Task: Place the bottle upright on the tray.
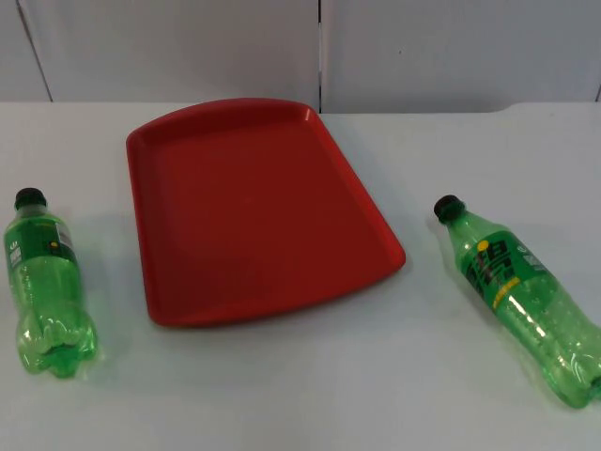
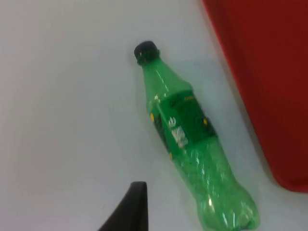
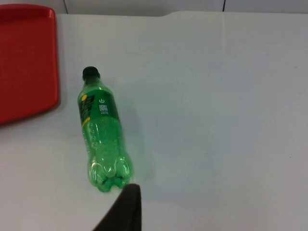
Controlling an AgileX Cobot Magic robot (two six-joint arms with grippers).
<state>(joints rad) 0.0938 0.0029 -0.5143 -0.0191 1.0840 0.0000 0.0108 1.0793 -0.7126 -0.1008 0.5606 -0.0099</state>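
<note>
A flat red plastic tray (image 1: 254, 207) with a raised rim lies on the white table top (image 1: 300, 395), nothing on it. Two green clear-plastic soda bottles with black caps lie on their sides, one either side of the tray and apart from it. The left bottle (image 1: 47, 282) has its cap pointing toward the wall; the right bottle (image 1: 521, 296) lies aslant, cap nearest the tray. Each wears a dark green label with yellow marks. The left gripper (image 2: 130, 209) hangs above the left bottle, the right gripper (image 3: 126, 209) above the right one's base; whether either's jaws are apart or together I cannot tell.

left claw (image 2: 126, 211), right claw (image 3: 122, 211), both hovering
</note>
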